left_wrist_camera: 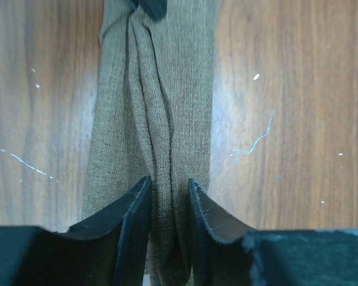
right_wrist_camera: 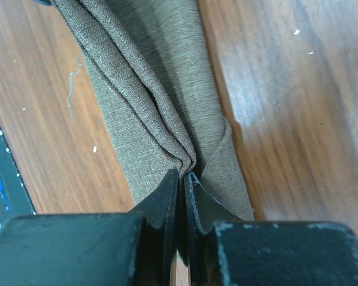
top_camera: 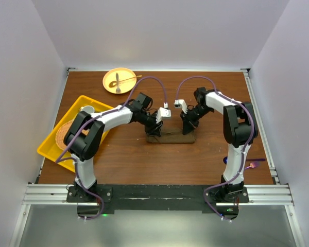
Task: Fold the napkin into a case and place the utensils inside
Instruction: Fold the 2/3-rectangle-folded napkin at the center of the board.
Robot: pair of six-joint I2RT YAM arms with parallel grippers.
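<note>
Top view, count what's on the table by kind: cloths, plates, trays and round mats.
napkin: 1
plate: 1
tray: 1
mat: 1
Total: 4

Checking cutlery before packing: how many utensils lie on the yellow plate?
2: a short utensil at the yellow plate's middle, a long slim utensil crossing its right rim. Others may hide behind the arms.
</note>
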